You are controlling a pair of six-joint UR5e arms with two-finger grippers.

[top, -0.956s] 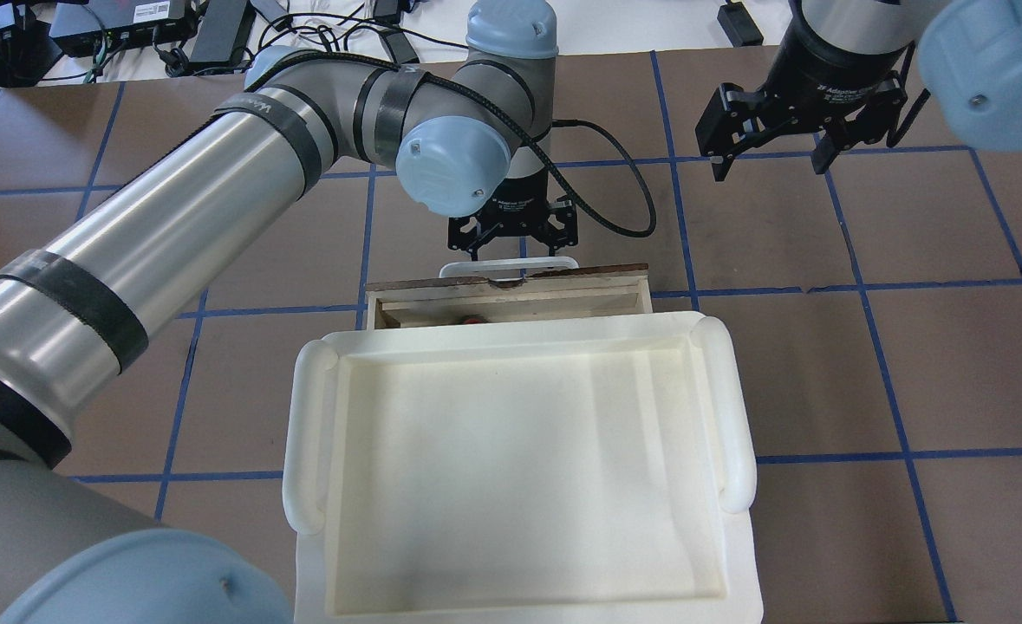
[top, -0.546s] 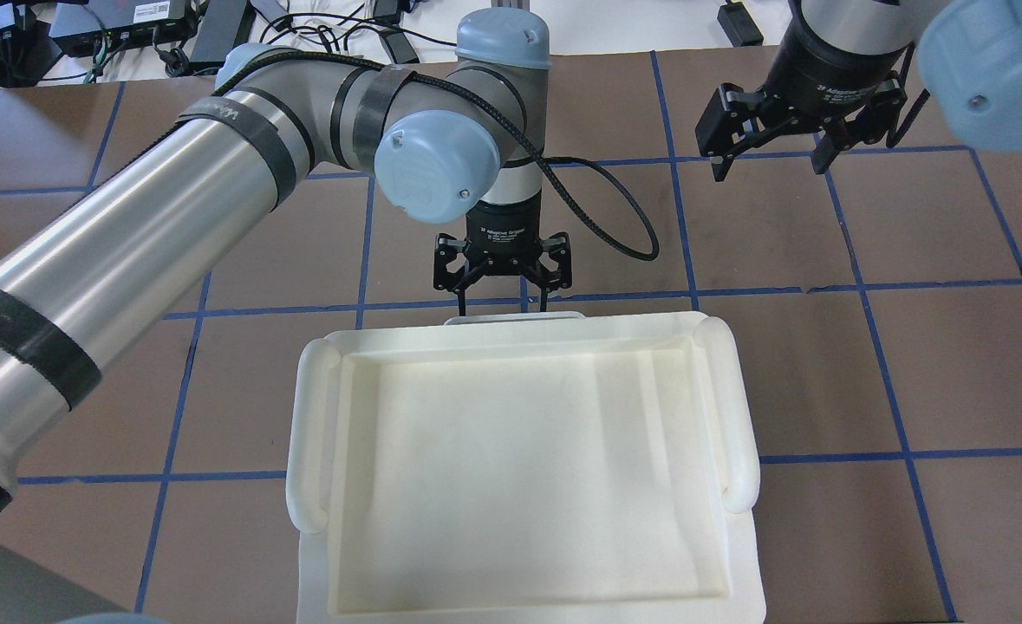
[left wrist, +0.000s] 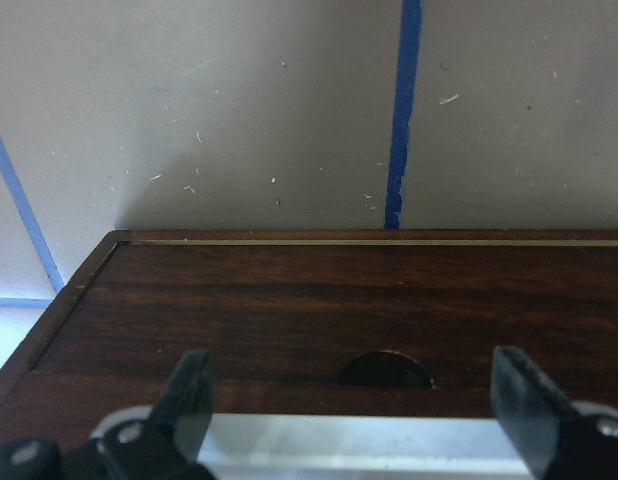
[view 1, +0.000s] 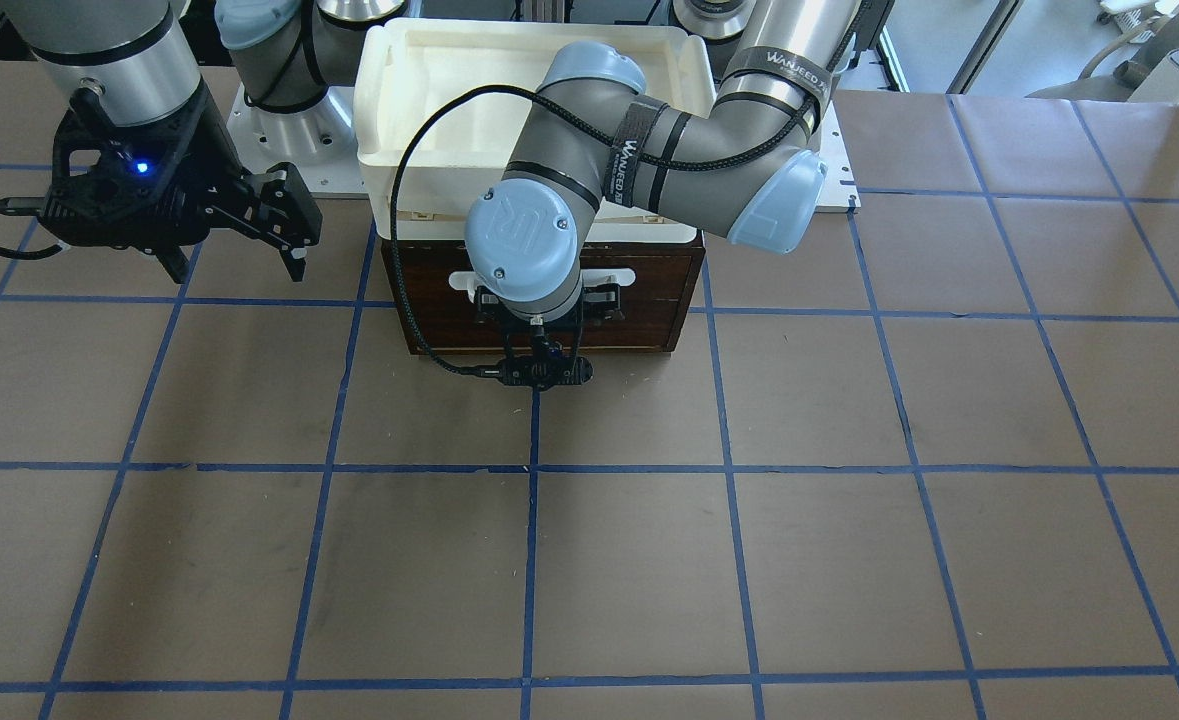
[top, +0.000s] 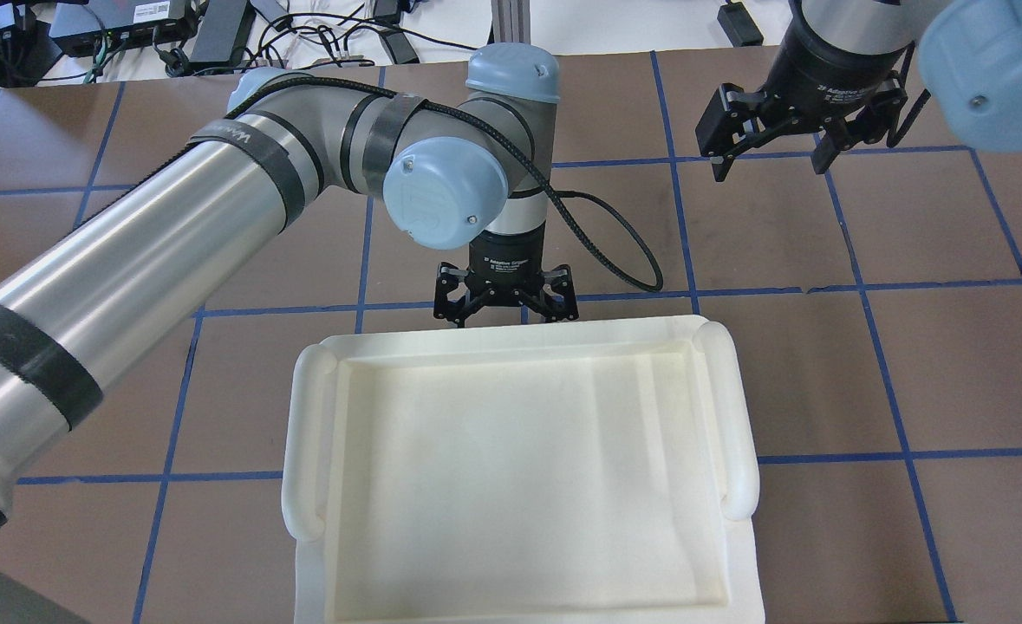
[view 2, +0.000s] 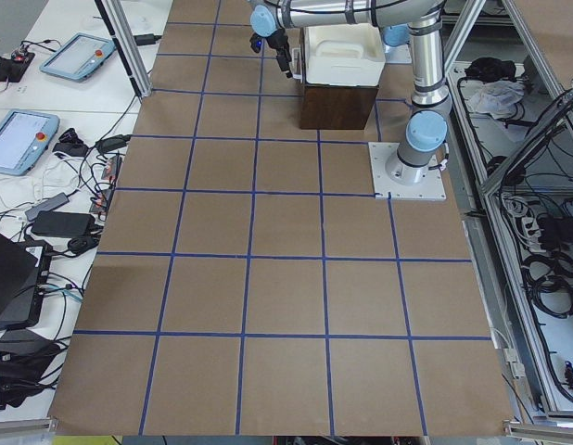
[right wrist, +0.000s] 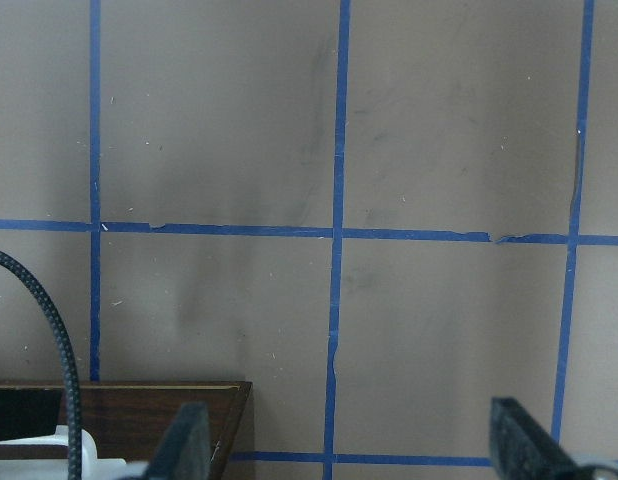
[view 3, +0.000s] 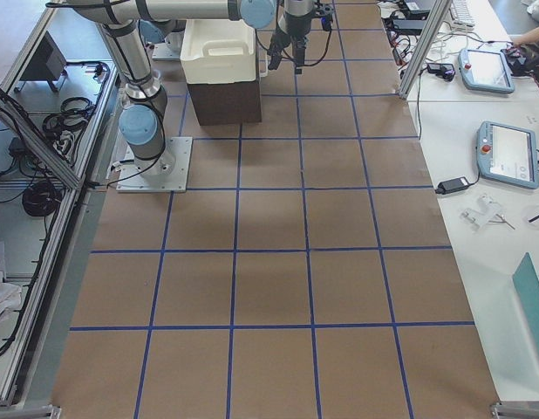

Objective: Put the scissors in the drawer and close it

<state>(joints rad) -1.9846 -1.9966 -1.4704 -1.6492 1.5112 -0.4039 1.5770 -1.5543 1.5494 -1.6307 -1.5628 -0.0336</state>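
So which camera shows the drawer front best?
Exterior front-facing: the drawer shows its whole dark front, pushed in, only its middle hidden by the left arm. The left wrist view gives a close-up part with the handle; overhead, the white tray covers it; side views are too far to tell.

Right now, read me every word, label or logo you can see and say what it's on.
"WANJEED": black straps on the left arm.
"UR" logo: blue joint cap of that arm.
"2F Adaptive Gripper": body of the left gripper.
"2F Adaptive", rest cut off: body of the right gripper.
Print under both gripper labels: too small to read.
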